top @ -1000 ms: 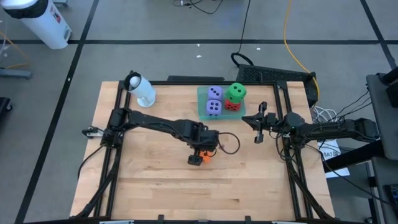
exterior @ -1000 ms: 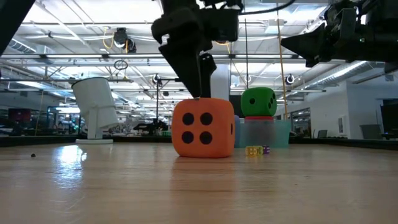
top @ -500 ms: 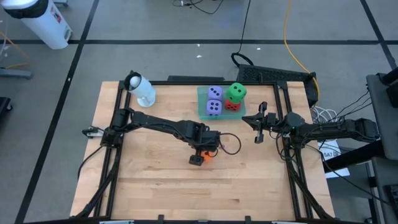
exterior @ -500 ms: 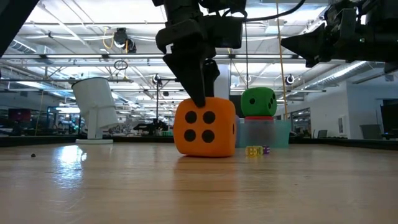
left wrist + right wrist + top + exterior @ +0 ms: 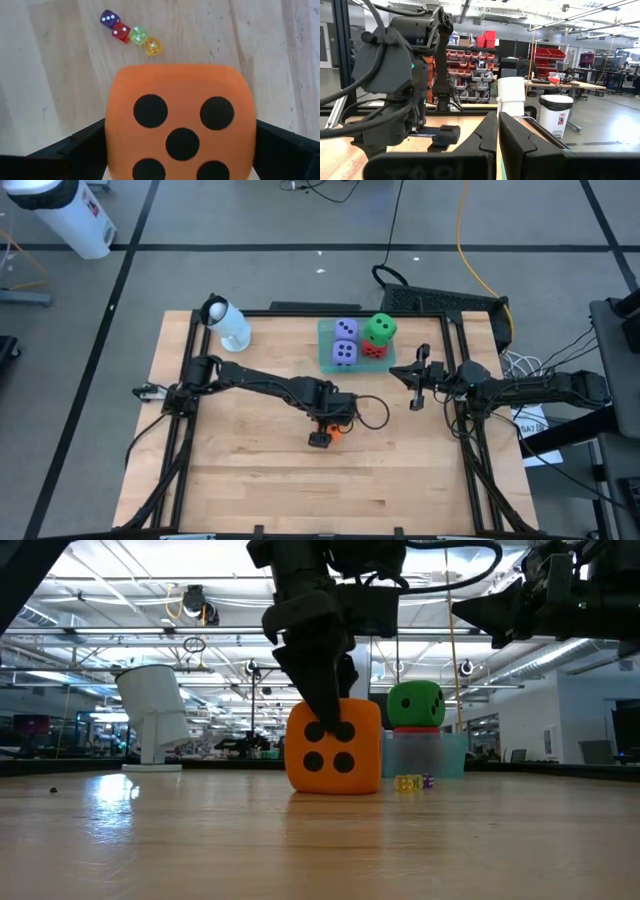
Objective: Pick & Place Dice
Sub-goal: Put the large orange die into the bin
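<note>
The orange die (image 5: 334, 429) stands on the table's middle by its bottom face, its top face up in the left wrist view (image 5: 182, 135). My left gripper (image 5: 322, 710) reaches down over it, wide open. Two purple-blue dice (image 5: 344, 342) sit in the teal tray (image 5: 325, 360). The green die (image 5: 380, 329) lies on top of the red die (image 5: 373, 351) there. My right gripper (image 5: 415, 390) hovers shut near the table's right side, away from all the dice. My left gripper has the orange die between its two open fingers, not yet gripped, at two opposite side faces (image 5: 112, 150). One finger (image 5: 325, 705) lies across the face toward the near edge; the die hides the other in the low view. The fingers come from above, slightly slanted. The die's bottom (image 5: 335, 790) rests on the table.
A white cylinder-shaped object (image 5: 228, 325) stands at the table's far left. A row of tiny coloured dice (image 5: 131, 34) lies on the wood just beyond the orange die. Black rails (image 5: 185, 430) run along both sides of the table.
My left gripper has come down over the orange die, so its near finger now reaches lower across the die's front face. The die has slid slightly toward the table's right and stays on the wood.
</note>
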Tool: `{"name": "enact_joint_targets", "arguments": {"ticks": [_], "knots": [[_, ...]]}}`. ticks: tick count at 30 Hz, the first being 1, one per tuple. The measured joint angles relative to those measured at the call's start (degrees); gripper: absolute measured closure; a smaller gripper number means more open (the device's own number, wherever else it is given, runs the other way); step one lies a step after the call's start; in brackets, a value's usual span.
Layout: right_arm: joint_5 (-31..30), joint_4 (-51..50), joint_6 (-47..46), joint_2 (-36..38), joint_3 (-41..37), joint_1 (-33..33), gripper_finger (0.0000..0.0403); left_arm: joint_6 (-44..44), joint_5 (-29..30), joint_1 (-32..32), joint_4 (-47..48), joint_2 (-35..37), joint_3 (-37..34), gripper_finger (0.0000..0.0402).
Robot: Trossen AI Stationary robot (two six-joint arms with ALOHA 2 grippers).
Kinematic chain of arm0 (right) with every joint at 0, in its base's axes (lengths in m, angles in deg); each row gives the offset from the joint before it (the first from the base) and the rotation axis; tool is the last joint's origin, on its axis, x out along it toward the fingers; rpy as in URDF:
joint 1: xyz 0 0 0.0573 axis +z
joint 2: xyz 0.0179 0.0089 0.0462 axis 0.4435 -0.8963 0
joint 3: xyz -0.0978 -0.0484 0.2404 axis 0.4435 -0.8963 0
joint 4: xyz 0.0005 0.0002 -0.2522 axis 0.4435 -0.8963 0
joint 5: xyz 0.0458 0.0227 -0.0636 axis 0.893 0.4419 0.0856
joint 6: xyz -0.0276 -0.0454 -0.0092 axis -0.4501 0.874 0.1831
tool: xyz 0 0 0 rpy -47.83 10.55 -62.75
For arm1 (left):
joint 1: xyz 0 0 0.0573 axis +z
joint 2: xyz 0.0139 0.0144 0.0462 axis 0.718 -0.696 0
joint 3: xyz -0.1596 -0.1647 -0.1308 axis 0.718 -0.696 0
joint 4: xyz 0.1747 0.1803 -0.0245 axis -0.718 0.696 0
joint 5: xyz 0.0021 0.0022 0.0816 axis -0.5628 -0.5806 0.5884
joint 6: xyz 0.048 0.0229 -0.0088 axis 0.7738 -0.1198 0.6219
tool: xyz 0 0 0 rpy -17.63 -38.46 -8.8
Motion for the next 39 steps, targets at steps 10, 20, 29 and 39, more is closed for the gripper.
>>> {"name": "enact_joint_targets", "arguments": {"ticks": [10,20,29,39], "knots": [[0.0,0.0,0.0,0.0,0.0,0.0,0.0397,-1.0,3.1,-0.1,-0.9,-0.1,-0.2,0.0002],[0.0,0.0,0.0,0.0,0.0,0.0,0.0397,-0.9,9.2,0.0,-1.7,5.1,-0.8,0.0002],[0.0,0.0,0.0,0.0,0.0,0.0,0.0397,-0.2,20.7,1.6,-4.4,11.6,-0.6,0.0002],[0.0,-0.5,0.0,0.0,0.0,0.0,0.0397,-2.7,30.2,6.6,-12.6,16.8,-0.4,0.0003]]}}
